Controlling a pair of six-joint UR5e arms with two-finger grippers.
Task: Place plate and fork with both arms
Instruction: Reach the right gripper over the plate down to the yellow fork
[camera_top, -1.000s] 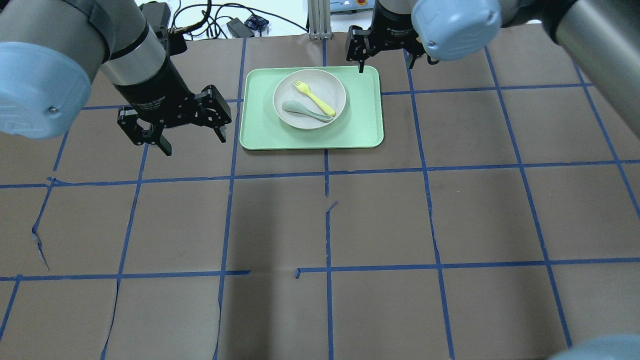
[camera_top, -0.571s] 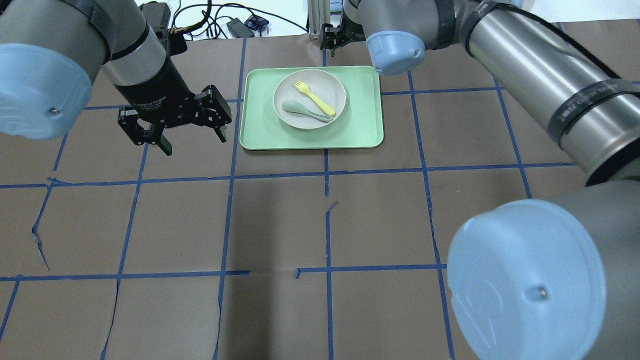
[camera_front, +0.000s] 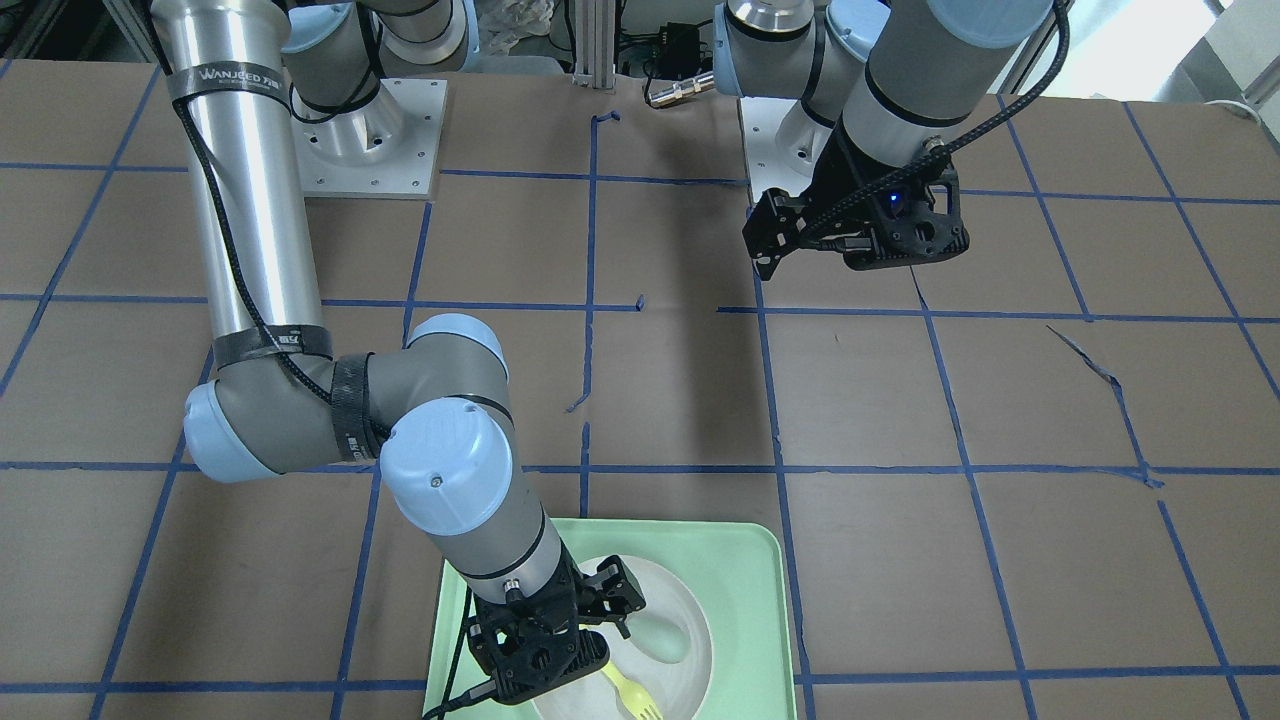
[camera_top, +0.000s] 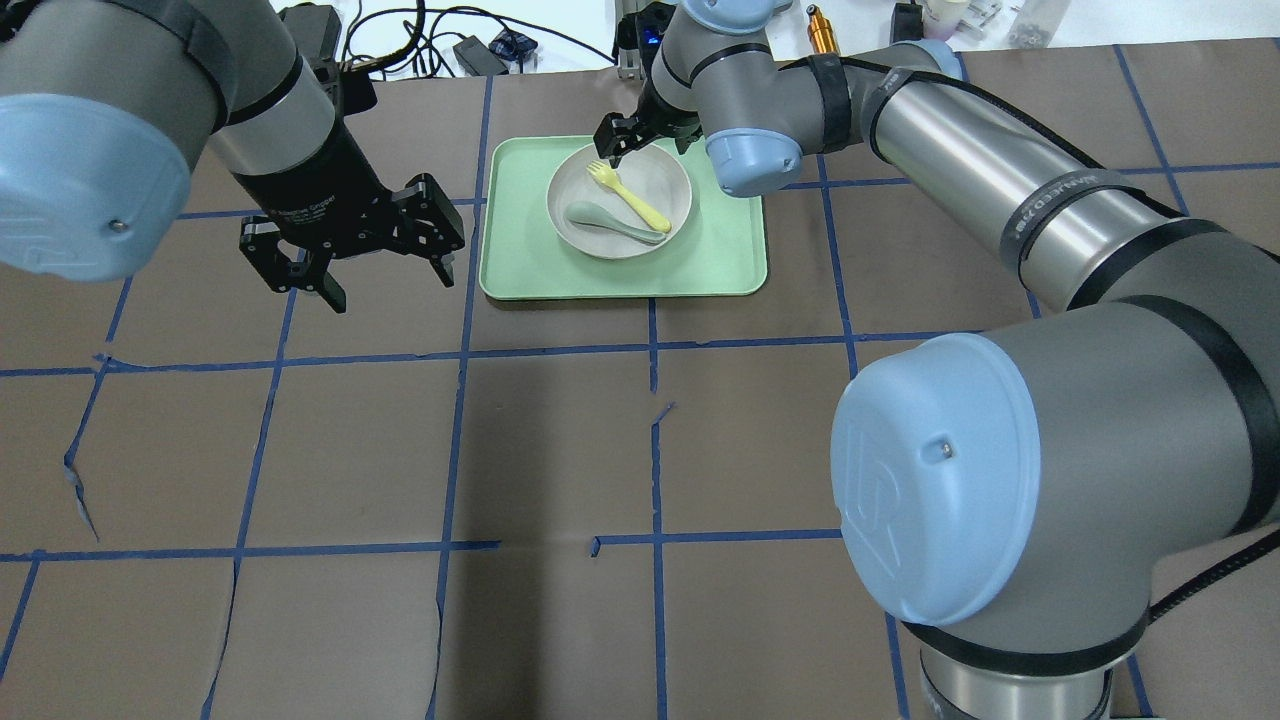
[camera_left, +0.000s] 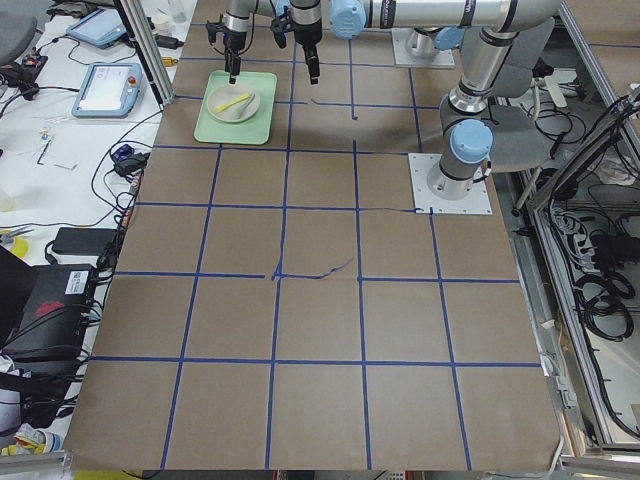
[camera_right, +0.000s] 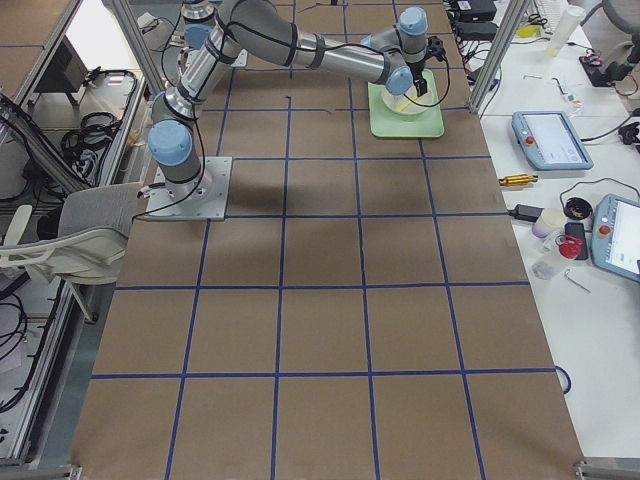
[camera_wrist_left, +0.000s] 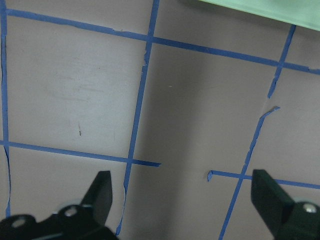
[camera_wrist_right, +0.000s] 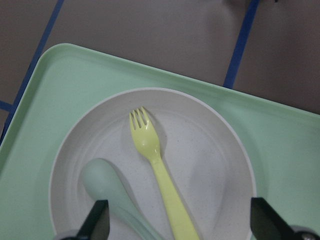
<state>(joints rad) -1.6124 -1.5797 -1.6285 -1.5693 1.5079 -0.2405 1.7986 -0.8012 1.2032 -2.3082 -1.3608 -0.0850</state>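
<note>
The round white plate (camera_top: 672, 186) sits on a mint-green tray (camera_top: 720, 250) at the table's far middle. The pale yellow fork (camera_top: 630, 198) lies across the plate, tines toward the far side. My right gripper (camera_top: 650, 152) hangs open just above the plate's far rim, its jaws straddling the fork's line and holding nothing. In the right wrist view the fork (camera_wrist_right: 155, 160) and the plate (camera_wrist_right: 210, 160) lie between the open fingers. My left gripper (camera_top: 390, 285) is open and empty above bare table, left of the tray. The left wrist view shows only taped table between its fingers (camera_wrist_left: 102, 192).
A pale grey-green spoon (camera_top: 590, 213) lies on the plate beside the fork, also in the right wrist view (camera_wrist_right: 100, 180). The brown table carries a blue tape grid. Cables and boxes (camera_top: 470, 50) sit beyond the far edge. My right arm's elbow (camera_top: 940, 490) fills the near right.
My right arm has swung left from the tray's far right corner and lowered its open gripper over the plate's far rim. The left arm, plate, fork and spoon have not moved.
</note>
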